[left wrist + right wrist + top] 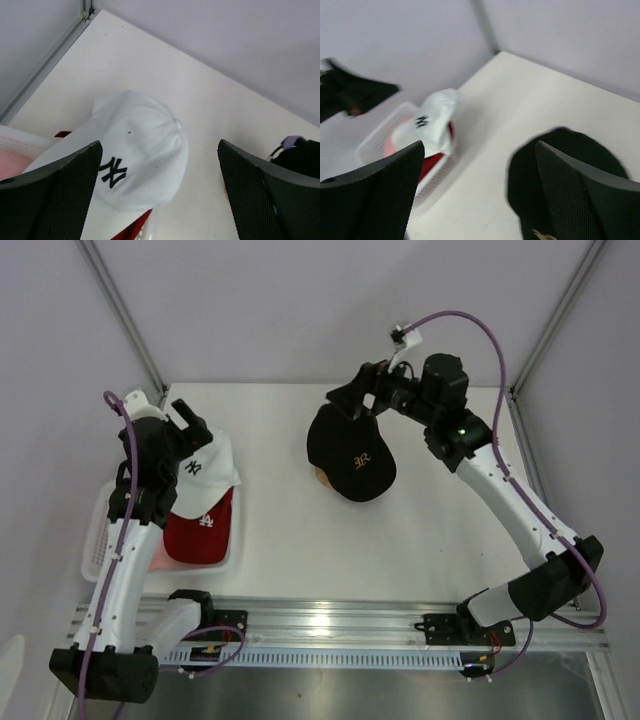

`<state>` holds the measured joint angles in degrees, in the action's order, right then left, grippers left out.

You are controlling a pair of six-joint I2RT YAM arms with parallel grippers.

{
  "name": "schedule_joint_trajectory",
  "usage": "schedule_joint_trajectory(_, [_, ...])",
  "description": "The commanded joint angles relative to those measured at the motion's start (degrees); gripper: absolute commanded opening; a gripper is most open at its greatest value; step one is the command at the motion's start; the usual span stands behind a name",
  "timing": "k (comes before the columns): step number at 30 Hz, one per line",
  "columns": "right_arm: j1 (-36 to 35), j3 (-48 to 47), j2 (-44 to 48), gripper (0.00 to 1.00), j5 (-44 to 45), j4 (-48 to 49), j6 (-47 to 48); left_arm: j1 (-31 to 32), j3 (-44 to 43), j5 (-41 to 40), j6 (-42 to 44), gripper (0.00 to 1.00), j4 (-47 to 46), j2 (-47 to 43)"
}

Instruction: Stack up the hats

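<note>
Your left hand hangs spread wide at the far left of the table, released and grasping nothing. From its wrist camera you see both fingers well apart, with the crown of the white cap below and between them, its black NY mark near the left finger. The hand does not touch the cap.

That white cap lies on top of the red cap, whose white logo shows just under the white one's edge. Both sit in the white basket at the table's left side, and some pink fabric shows inside the basket beside them.

Your right hand is also released, its fingers standing wide with nothing between them. It hovers at the far edge of the black cap, which sits near the middle of the table, well apart from the basket, gold lettering facing up. A tan patch peeks out from under its left edge.
</note>
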<state>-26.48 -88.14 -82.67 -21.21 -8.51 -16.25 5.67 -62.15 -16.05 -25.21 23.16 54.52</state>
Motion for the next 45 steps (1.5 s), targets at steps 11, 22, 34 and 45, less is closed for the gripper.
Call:
schedule_joint_trajectory(11, [-6.04,1.38,-6.89,1.00,-7.71,3.41,-0.29,-5.41,-6.49,21.58,39.24,0.88,-0.65,20.88])
schedule_joint_trajectory(22, [-2.70,1.22,-4.51,1.00,-3.66,0.61,5.70,-15.93,-11.14,47.66,57.01,0.89,3.28,19.74])
schedule_joint_trajectory(34, [5.65,-0.54,-4.26,0.99,-4.20,-3.43,5.17,-25.18,-19.58,70.37,93.82,0.78,27.10,29.75])
schedule_joint_trajectory(45, [6.09,-2.12,0.05,1.00,0.03,-8.80,5.18,-27.73,-31.80,68.44,104.22,0.76,39.24,41.80])
